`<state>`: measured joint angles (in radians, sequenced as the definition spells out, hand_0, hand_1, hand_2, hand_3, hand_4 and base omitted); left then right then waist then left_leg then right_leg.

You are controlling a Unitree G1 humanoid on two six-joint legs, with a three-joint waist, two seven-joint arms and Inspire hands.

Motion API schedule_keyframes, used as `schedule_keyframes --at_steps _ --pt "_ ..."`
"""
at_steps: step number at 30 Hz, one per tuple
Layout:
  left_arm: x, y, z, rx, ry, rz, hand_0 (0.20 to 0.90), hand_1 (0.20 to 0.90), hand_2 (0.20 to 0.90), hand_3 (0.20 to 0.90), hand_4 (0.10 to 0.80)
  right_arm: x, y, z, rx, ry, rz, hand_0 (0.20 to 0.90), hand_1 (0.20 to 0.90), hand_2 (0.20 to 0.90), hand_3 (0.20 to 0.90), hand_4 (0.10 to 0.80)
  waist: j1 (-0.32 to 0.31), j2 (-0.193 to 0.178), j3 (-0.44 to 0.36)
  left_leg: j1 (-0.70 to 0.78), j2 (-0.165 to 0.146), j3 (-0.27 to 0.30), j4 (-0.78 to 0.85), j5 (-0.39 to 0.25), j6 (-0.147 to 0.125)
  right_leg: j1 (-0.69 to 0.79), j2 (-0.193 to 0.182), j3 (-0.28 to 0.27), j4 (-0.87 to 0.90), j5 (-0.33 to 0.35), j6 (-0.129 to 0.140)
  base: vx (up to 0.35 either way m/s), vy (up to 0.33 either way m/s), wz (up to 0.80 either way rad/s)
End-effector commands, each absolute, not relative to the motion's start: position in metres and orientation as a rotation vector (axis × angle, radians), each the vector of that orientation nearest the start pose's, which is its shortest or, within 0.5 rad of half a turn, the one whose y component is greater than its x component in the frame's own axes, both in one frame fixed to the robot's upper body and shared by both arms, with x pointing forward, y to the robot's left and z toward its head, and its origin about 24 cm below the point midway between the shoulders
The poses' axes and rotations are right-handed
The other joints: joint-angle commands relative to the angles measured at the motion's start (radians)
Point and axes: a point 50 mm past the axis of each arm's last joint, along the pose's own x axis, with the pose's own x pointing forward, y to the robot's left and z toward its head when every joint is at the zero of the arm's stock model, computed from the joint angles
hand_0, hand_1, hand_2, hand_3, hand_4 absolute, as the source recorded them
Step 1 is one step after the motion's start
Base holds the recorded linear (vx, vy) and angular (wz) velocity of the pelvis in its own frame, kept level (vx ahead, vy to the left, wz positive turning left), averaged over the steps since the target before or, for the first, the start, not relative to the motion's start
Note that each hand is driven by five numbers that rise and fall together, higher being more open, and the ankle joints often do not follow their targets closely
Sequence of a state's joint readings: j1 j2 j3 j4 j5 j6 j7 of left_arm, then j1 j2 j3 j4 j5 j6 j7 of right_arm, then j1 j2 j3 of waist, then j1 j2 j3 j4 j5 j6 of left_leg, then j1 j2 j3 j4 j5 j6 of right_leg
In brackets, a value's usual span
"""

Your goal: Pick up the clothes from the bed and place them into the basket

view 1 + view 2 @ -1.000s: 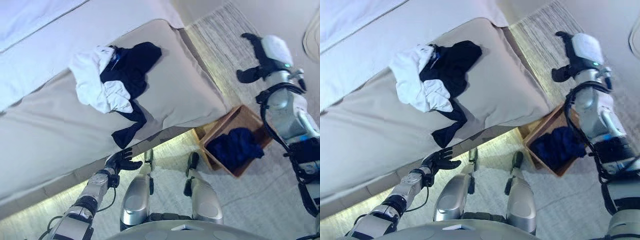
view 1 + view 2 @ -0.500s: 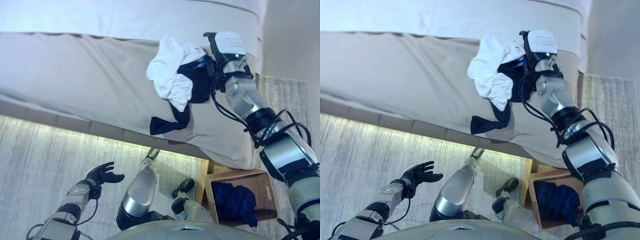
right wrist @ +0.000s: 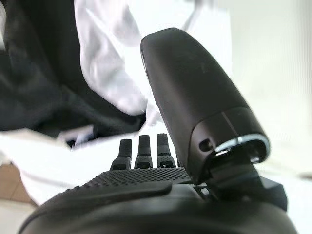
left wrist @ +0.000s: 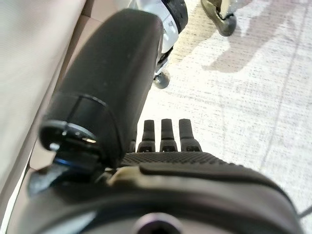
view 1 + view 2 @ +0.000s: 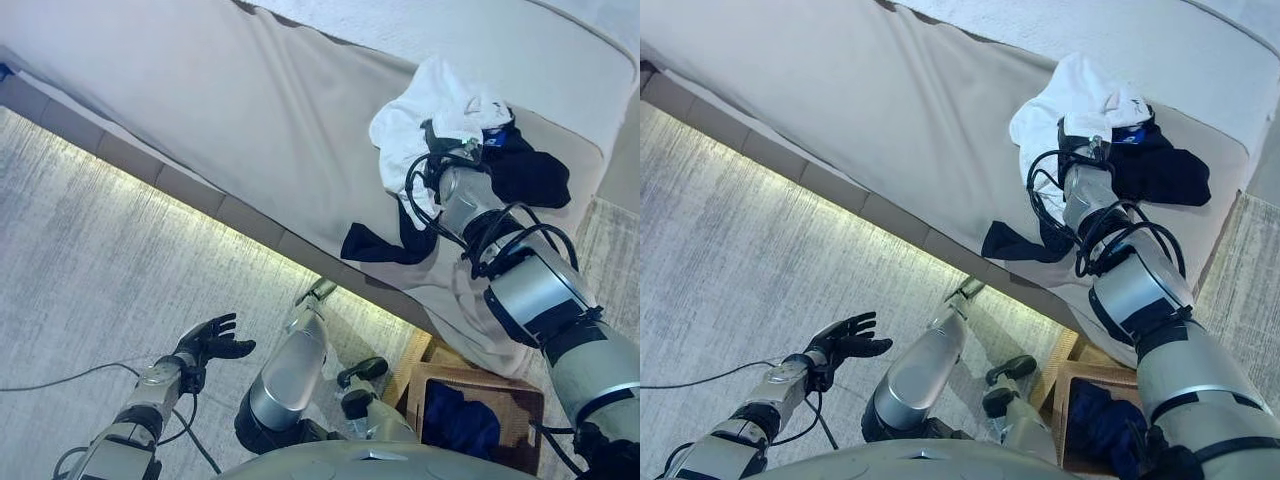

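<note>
My right robot hand (image 3: 161,161) is right over the clothes (image 5: 1110,130) on the bed (image 5: 890,120). In its wrist view the fingers point straight out and the thumb stands up, so the hand is spread and holds nothing. Past the fingertips I see white cloth and dark cloth, very close. I cannot tell if the fingers touch the cloth yet.

The pile lies at the far right of the bed. A white piece (image 5: 430,110) sits on the left side of the pile and a dark piece (image 5: 530,170) on the right. A dark strip (image 5: 385,245) runs from the pile down toward the near edge of the bed.

My left robot hand (image 5: 208,340) is well apart, low on the left over the floor (image 5: 80,260), fingers spread and empty. So the right arm is the nearer one.

The basket (image 5: 500,385) stands on the floor, straight in front of the pile, on the near side. It already has dark cloth (image 5: 455,425) in it. I think the next job is to curl the right fingers into the pile.
</note>
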<state>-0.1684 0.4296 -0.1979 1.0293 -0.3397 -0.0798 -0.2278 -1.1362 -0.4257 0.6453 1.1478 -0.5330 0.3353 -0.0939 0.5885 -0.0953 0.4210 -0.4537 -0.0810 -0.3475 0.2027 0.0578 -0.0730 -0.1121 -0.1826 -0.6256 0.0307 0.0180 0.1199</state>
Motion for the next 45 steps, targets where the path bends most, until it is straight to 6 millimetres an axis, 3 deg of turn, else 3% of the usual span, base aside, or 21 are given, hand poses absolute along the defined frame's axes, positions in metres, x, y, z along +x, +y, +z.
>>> schedule_keyframes --at_steps 1,7,8,9,11,14,18,21,26,28,29,33,36,40,41,45 --pt "0.198 0.271 -0.095 0.099 0.759 -0.053 0.9 0.9 0.9 0.9 0.8 0.426 -0.189 0.233 -1.572 0.024 -0.314 0.9 0.9 0.9 0.9 0.8 0.037 0.022 0.071 0.057 0.013 0.07 -0.098 -0.025 0.066 0.042 -0.015 0.021 0.197 -0.117 -0.037 -0.017 -0.006 0.25" --pt "0.202 0.265 -0.093 0.083 0.73 -0.077 0.9 0.9 0.9 0.9 0.8 0.427 -0.188 0.254 -1.628 0.036 -0.358 0.9 0.9 0.9 0.9 0.8 0.052 0.036 0.099 0.025 0.024 0.059 -0.131 0.013 0.055 -0.005 -0.013 0.001 0.222 -0.13 -0.029 -0.022 -0.001 0.09" --pt "0.202 0.264 -0.093 0.081 0.731 -0.081 0.9 0.9 0.9 0.9 0.8 0.426 -0.189 0.256 -1.66 0.066 -0.364 0.556 0.556 0.556 0.499 0.399 0.054 0.036 0.099 0.016 0.027 0.058 -0.132 0.015 0.055 -0.017 -0.014 -0.004 0.227 -0.132 -0.029 -0.022 -0.004 0.12" --pt "0.201 0.264 -0.093 0.082 0.734 -0.083 0.9 0.9 0.9 0.9 0.8 0.426 -0.19 0.256 -1.672 0.086 -0.364 0.3 0.3 0.3 0.2 0.1 0.056 0.036 0.099 0.007 0.03 0.058 -0.132 0.015 0.054 -0.026 -0.014 -0.009 0.23 -0.132 -0.028 -0.021 -0.023 0.16" --pt "0.199 0.265 -0.094 0.082 0.736 -0.083 0.9 0.9 0.9 0.9 0.8 0.427 -0.188 0.258 -1.653 0.052 -0.365 0.3 0.3 0.3 0.2 0.1 0.058 0.033 0.099 -0.001 0.033 0.057 -0.129 0.015 0.053 -0.035 -0.012 -0.017 0.231 -0.13 -0.026 -0.013 -0.029 0.15" --pt "0.194 0.266 -0.096 0.079 0.738 -0.071 0.9 0.9 0.9 0.9 0.8 0.426 -0.173 0.272 -1.59 -0.132 -0.41 0.3 0.3 0.3 0.2 0.1 0.054 0.028 0.099 0.005 0.042 0.059 -0.133 0.011 0.051 -0.035 -0.005 -0.019 0.229 -0.128 -0.026 -0.006 -0.013 0.08" --pt "0.19 0.267 -0.098 0.083 0.732 -0.045 0.9 0.9 0.9 0.9 0.8 0.413 -0.15 0.317 -1.442 -0.502 -0.54 0.3 0.3 0.3 0.2 0.1 0.029 0.008 0.099 0.026 0.054 0.07 -0.141 0.002 0.045 -0.013 0.004 0.004 0.218 -0.127 -0.029 -0.01 -0.007 -0.02" --pt "0.184 0.271 -0.1 0.086 0.735 -0.023 0.9 0.9 0.9 0.9 0.8 0.4 -0.145 0.342 -1.361 -0.672 -0.609 0.3 0.3 0.3 0.2 0.1 0.012 -0.003 0.099 0.057 0.063 0.077 -0.15 -0.004 0.042 0.008 0.01 0.026 0.21 -0.133 -0.03 -0.002 -0.02 -0.14" --pt "0.169 0.278 -0.106 0.092 0.771 0.013 0.9 0.9 0.9 0.9 0.8 0.375 -0.153 0.375 -1.173 -0.908 -0.733 0.3 0.3 0.3 0.2 0.1 -0.017 -0.024 0.062 0.113 0.083 0.097 -0.178 -0.009 0.037 0.059 0.025 0.06 0.175 -0.138 -0.032 0.038 -0.028 -0.13" --pt "0.154 0.284 -0.112 0.099 0.813 0.04 0.9 0.9 0.9 0.9 0.8 0.356 -0.167 0.39 -1.028 -1.024 -0.803 0.3 0.3 0.3 0.2 0.1 -0.045 -0.04 0.014 0.158 0.087 0.11 -0.196 -0.02 0.039 0.096 0.031 0.089 0.149 -0.128 -0.03 0.085 -0.043 -0.17" --pt "0.153 0.284 -0.112 0.101 0.815 0.04 0.9 0.9 0.9 0.9 0.8 0.356 -0.167 0.389 -1.027 -1.022 -0.803 0.3 0.3 0.3 0.2 0.1 -0.043 -0.041 0.014 0.161 0.087 0.111 -0.198 -0.02 0.039 0.098 0.031 0.09 0.148 -0.127 -0.03 0.089 -0.023 -0.19" --pt "0.121 0.292 -0.123 0.123 0.936 0.079 0.9 0.9 0.9 0.9 0.8 0.324 -0.201 0.397 -0.813 -1.123 -0.868 0.3 0.3 0.3 0.2 0.1 -0.114 -0.056 -0.105 0.254 0.082 0.148 -0.221 -0.051 0.049 0.168 0.043 0.163 0.097 -0.106 -0.018 0.122 0.0 -0.24" --pt "0.107 0.295 -0.129 0.154 0.999 0.092 0.9 0.9 0.9 0.9 0.8 0.31 -0.214 0.39 -0.756 -1.135 -0.899 0.3 0.3 0.3 0.2 0.1 -0.151 -0.064 -0.16 0.3 0.074 0.166 -0.229 -0.069 0.057 0.186 0.051 0.198 0.076 -0.093 -0.01 0.102 -0.031 -0.35" --pt "0.084 0.295 -0.138 0.209 1.113 0.11 0.9 0.9 0.9 0.9 0.8 0.291 -0.228 0.376 -0.703 -1.143 -0.907 0.3 0.3 0.3 0.2 0.1 -0.235 -0.058 -0.25 0.372 0.07 0.22 -0.246 -0.07 0.075 0.19 0.056 0.249 0.043 -0.058 0.002 0.088 -0.064 -0.39" --pt "0.075 0.294 -0.142 0.215 1.169 0.12 0.9 0.9 0.9 0.9 0.8 0.284 -0.229 0.372 -0.702 -1.159 -0.898 0.3 0.3 0.3 0.2 0.1 -0.284 -0.046 -0.293 0.414 0.076 0.258 -0.261 -0.078 0.076 0.199 0.069 0.279 0.019 -0.064 0.004 0.079 -0.057 -0.66" --pt "0.078 0.288 -0.145 0.223 1.206 0.094 0.9 0.9 0.9 0.9 0.8 0.274 -0.234 0.374 -0.714 -1.163 -0.909 0.3 0.3 0.3 0.2 0.1 -0.371 -0.016 -0.338 0.478 0.084 0.335 -0.278 -0.096 0.072 0.213 0.083 0.33 -0.03 -0.063 -0.004 0.032 -0.091 -0.77"
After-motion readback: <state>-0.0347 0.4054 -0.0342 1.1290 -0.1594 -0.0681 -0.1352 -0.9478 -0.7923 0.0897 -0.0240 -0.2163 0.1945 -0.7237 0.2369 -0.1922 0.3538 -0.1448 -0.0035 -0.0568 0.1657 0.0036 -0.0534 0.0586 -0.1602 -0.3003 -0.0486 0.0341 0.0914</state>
